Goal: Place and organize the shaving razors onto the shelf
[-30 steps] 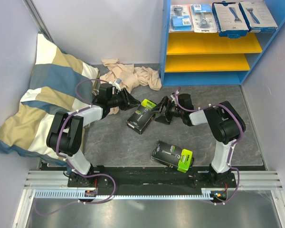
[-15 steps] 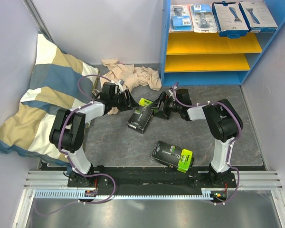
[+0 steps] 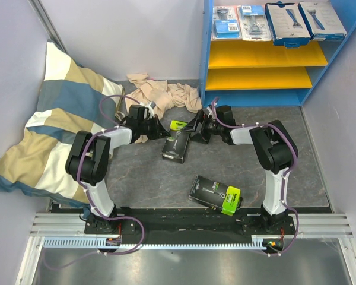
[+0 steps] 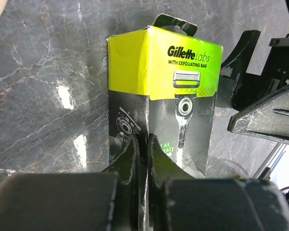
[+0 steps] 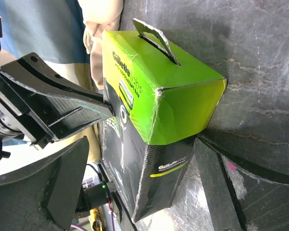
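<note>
A black razor box with a lime-green end (image 3: 175, 142) lies mid-table between both arms. My left gripper (image 3: 164, 132) is shut, and in the left wrist view its closed tips (image 4: 143, 144) lie over the box's (image 4: 164, 96) black end, with nothing seen between them. My right gripper (image 3: 190, 132) stands open, its fingers (image 5: 221, 192) on either side of the box's (image 5: 154, 110) lime end without pinching it. A second black-and-lime box (image 3: 215, 195) lies near the front. The shelf (image 3: 209, 59) holds two blue blister packs (image 3: 226, 22) and two white-blue boxes (image 3: 288, 22) on its top board.
A striped pillow (image 3: 59, 119) leans against the left wall. A beige cloth (image 3: 160, 95) is bunched behind the left gripper. Both yellow boards (image 3: 258, 54) of the shelf are bare. Purple walls close in on both sides.
The left gripper has shut. The right gripper has moved toward the back, and the box between the grippers has shifted and turned to point more toward the back.
</note>
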{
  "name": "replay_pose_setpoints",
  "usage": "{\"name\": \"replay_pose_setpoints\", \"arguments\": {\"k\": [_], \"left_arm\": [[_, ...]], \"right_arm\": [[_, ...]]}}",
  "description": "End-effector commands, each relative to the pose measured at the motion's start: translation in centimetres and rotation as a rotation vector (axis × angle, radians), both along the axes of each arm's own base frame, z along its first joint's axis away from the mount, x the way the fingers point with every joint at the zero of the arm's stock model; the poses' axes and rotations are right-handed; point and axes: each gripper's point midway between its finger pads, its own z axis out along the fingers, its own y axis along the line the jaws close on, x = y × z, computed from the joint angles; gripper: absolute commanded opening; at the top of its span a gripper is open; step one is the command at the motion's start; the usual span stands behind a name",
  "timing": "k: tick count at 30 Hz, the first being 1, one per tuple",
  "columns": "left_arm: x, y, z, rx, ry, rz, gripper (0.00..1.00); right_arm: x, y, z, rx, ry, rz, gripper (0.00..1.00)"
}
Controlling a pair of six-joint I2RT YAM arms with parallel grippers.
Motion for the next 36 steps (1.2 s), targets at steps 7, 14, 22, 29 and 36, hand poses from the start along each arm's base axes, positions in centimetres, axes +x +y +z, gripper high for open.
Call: {"name": "replay_pose_setpoints", "arguments": {"k": [7, 14, 22, 29, 36], "left_arm": [[-2.2, -3.0, -1.1, -0.167, 0.086, -0.053, 0.02], [-2.6, -3.1, -0.6, -0.270, 0.118, 0.004, 0.02], [-2.2, -3.1, 1.9, -0.370, 0.107, 0.013, 0.02], [-2.6, -3.2, 2.5, -0.403, 0.095, 0.001, 0.02], [-2.6, -3.2, 3.3, -0.421, 0.058, -0.011, 0.11]], "right_arm": [[-2.7, 0.2, -0.9, -0.160, -0.032, 0.055, 0.98], [-4.9, -1.4, -2.5, -0.221, 0.009, 0.046, 0.98], [-6.4, -2.3, -3.3, -0.217, 0.027, 0.031, 0.98], [-6.2, -0.5, -0.9, -0.013, -0.023, 0.022, 0.84], [-6.3, -0.4, 0.6, 0.021, -0.063, 0.026, 0.56]]}}
